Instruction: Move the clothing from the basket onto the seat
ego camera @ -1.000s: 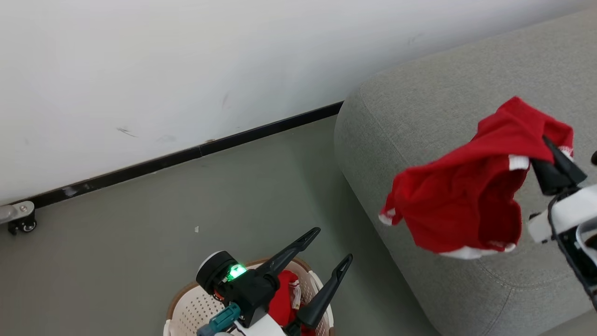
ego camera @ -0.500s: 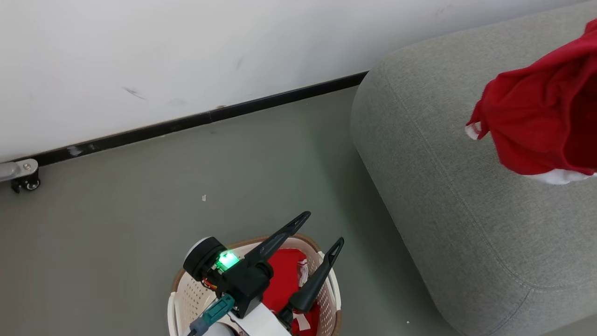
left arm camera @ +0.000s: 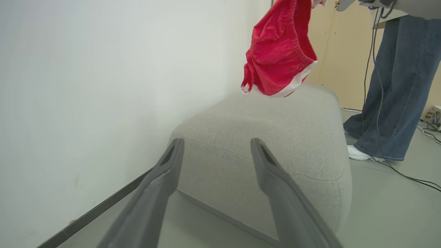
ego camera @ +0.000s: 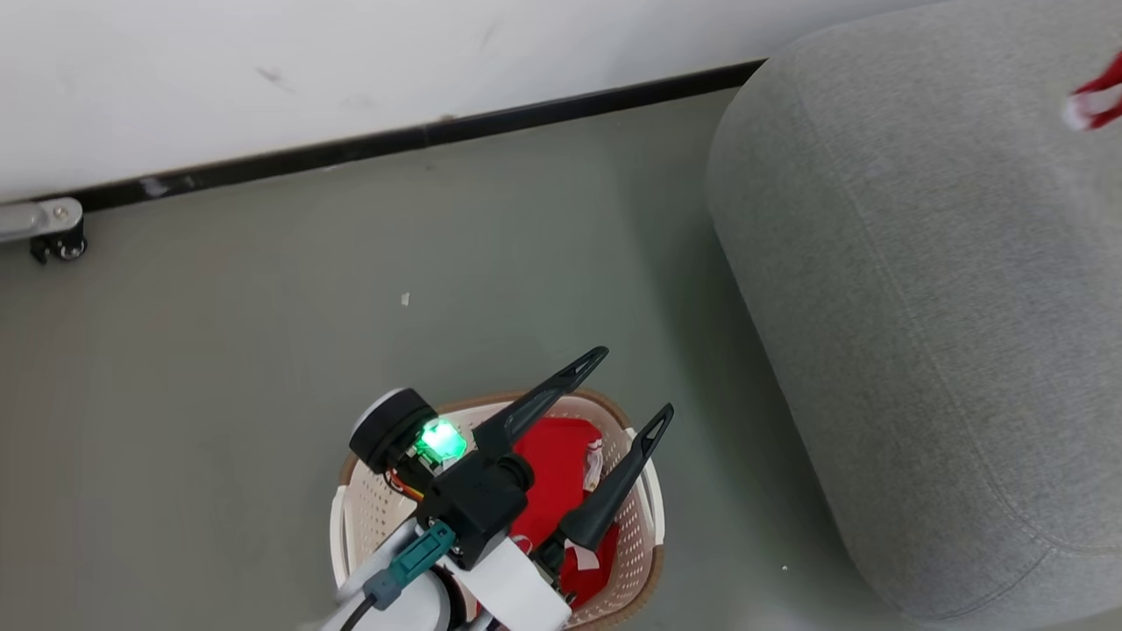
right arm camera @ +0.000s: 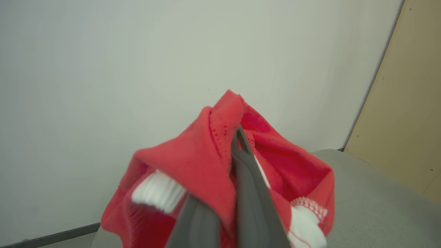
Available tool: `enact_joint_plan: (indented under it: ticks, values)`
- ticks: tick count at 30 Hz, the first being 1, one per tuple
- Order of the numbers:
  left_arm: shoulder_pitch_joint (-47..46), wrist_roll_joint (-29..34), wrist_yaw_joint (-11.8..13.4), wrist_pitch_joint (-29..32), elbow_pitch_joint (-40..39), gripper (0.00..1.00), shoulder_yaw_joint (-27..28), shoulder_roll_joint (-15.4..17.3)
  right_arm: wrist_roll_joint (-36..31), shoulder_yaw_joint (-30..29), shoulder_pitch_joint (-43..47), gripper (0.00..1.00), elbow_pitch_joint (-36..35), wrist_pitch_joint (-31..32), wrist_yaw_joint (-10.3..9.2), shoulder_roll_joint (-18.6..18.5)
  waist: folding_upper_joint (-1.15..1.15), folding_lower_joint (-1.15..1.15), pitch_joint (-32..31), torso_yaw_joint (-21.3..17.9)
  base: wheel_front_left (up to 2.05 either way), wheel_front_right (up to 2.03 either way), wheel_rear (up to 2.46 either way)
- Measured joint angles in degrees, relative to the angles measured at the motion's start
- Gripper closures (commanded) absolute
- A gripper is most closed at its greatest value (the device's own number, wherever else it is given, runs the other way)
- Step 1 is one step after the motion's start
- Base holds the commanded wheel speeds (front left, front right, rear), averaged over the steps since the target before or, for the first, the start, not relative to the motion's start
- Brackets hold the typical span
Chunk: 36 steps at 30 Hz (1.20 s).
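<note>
The cream basket (ego camera: 349,513) stands on the floor at the bottom of the head view, with red clothing (ego camera: 554,463) lying inside. Just above it my left gripper (ego camera: 634,381) is open and holds nothing. The big grey seat (ego camera: 920,307) fills the right side. In the right wrist view my right gripper (right arm camera: 237,136) is shut on a red garment (right arm camera: 193,165) with white trim bands. That garment (left arm camera: 275,58) hangs high above the seat (left arm camera: 275,137) in the left wrist view, and a small corner of it (ego camera: 1094,98) shows at the head view's right edge.
A white wall with a black baseboard (ego camera: 421,140) runs behind the grey floor. A metal caster (ego camera: 54,238) sits at the far left. A person in blue jeans (left arm camera: 389,103) stands beyond the seat, with cables (left arm camera: 413,179) on the floor there.
The head camera has swung, so the basket shows more fully. My right gripper has carried the red garment up and to the right, almost out of the head view. The left gripper stays open.
</note>
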Motion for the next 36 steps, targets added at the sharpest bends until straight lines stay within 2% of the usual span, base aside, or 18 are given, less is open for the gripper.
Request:
enact_joint_plan:
  ticks: [8, 18, 27, 36]
  values:
    - [-2.5, 1.2, -0.6, 0.9, -1.5, 0.00, -0.5, 0.7, -3.6, -6.2, -0.3, 1.00, 3.8, -4.8, -0.01, -0.9, 0.00, 0.00, 3.6, 1.9, 0.00, 0.00, 0.00]
    - [-4.4, 1.3, -1.5, 2.5, -2.1, 0.00, -2.6, 0.5, -3.3, -15.3, 7.8, 1.00, 14.5, -8.4, -0.01, 3.7, 0.00, 0.00, 7.8, 2.9, 0.00, 0.00, 0.00]
    - [-6.5, 1.5, -2.0, 2.8, -2.2, 0.00, -2.9, 0.6, -3.2, -18.2, 11.1, 1.00, 18.3, -9.3, 0.00, 8.5, 0.00, 0.00, 11.2, 3.3, 0.00, 0.00, 0.00]
    - [-8.2, 1.8, -2.1, 2.7, -2.3, 0.00, -2.6, 0.9, -3.2, -21.6, 13.7, 1.00, 20.4, -9.8, 0.00, 10.4, 0.00, 0.00, 13.7, 3.4, 0.00, 0.00, 0.00]
